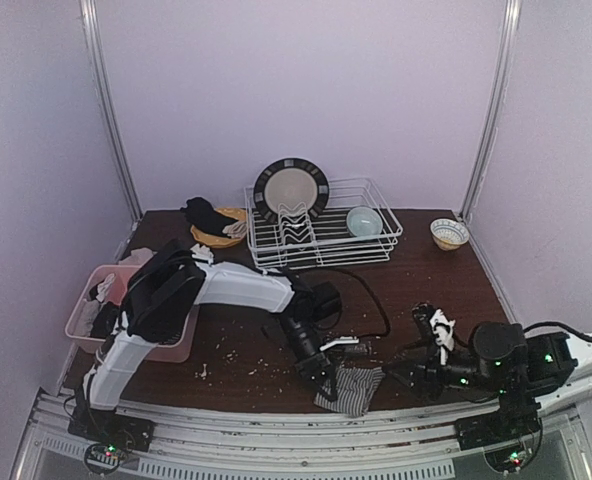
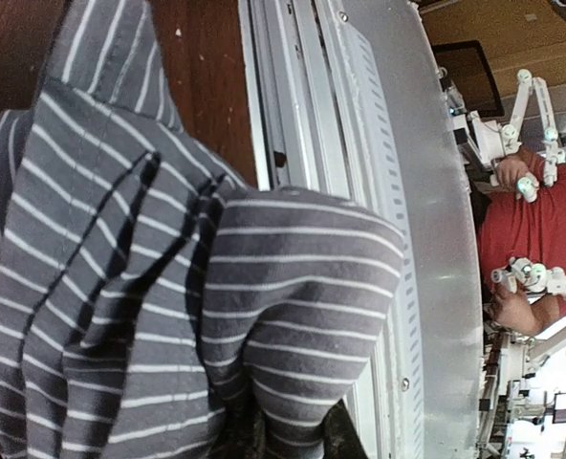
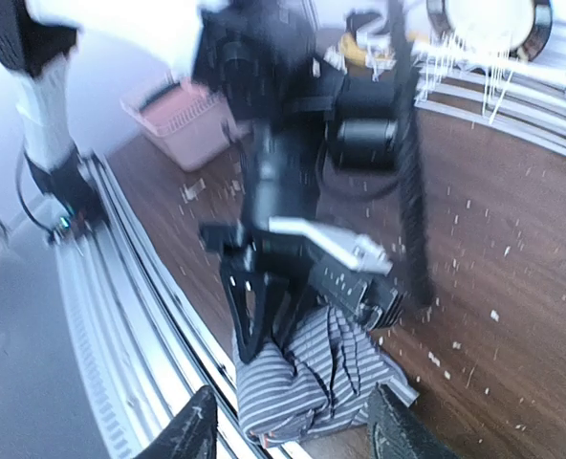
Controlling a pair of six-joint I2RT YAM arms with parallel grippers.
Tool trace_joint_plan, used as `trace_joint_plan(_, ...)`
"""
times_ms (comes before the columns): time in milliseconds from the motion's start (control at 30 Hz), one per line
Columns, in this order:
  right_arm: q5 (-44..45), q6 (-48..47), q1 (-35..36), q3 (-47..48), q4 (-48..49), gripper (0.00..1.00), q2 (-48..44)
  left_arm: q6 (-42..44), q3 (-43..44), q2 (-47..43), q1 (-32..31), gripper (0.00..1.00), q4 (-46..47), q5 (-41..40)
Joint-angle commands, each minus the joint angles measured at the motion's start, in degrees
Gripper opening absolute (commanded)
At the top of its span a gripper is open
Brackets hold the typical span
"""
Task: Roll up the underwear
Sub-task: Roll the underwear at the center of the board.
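Underwear [image 1: 354, 390] crumpled directly beneath left hand [image 1: 328, 376], fabric pinched in it.

It was a robot lab: a plain-walled booth [image 1: 306, 90], metal rail [image 1: 276, 425], and a person [image 2: 532, 229] gripping control handles [image 2: 524, 96].

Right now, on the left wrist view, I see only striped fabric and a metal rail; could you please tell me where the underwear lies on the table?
Observer: The underwear lies bunched at the near edge of the table, between the two arm bases.
Operator: Thank you. What is the right pincer doing?
Observer: The right pincer is open and holds nothing; it faces the underwear from the right.
Operator: Is anything lying on the wood nearby?
Observer: Pale crumbs are scattered on the wood to the left of the underwear.
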Motion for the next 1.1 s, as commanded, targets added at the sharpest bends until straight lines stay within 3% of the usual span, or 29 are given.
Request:
trace_joint_plan(0,0.8,-1.6,-0.1,0.9,-7.3,0.51,-2.5,-4.3,-5.0,-0.4,1.5,0.00,3.5,-2.0)
trace_joint_plan(200,-4.2,-5.7,1.6,4.3,-5.8,0.49,8.0,-6.5,-0.8,1.9,1.7,0.00,1.4,-2.9)
trace_joint_plan(533,-4.5,-10.2,4.1,10.4,3.8,0.51,31.6,-7.7,4.5,5.4,1.7,0.00,-3.5,-6.0)
trace_joint_plan(900,2.2,-8.7,3.9,13.8,-0.8,0.52,46.0,-6.6,5.7,6.2,1.7,0.00,-5.7,-5.8)
trace_joint_plan(1000,3.0,-6.7,4.0,13.8,-2.9,0.49,48.0,-6.4,5.7,6.1,1.7,0.00,-5.9,-5.8)
trace_joint_plan(1067,2.4,-5.2,4.0,13.9,-4.1,0.41,49.8,-6.3,5.6,5.9,1.7,0.00,-6.0,-5.6)
